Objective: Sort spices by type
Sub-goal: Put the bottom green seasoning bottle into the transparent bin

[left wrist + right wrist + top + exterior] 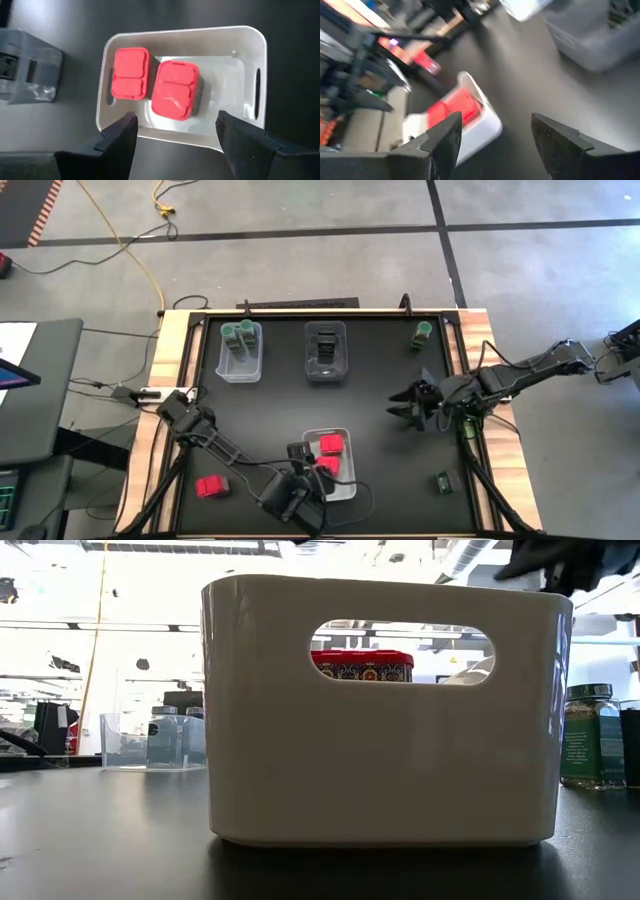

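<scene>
A: Where are your grippers?
B: Your left gripper [175, 132] hangs released, empty, above the near white bin [345, 485] holding two red packets [174, 90]. Your right gripper [408, 406] is spread wide over the bare counter [380, 395].
A: What's hard to see?
B: The low view is mostly blocked by the bin wall; one red packet shows through its handle slot. A third red packet [211, 486] lies apart at the near left.

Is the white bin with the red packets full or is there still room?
Still room. The left wrist view shows two red packets side by side in the white bin, with bare floor beside them. The open left gripper hovers above.
</scene>
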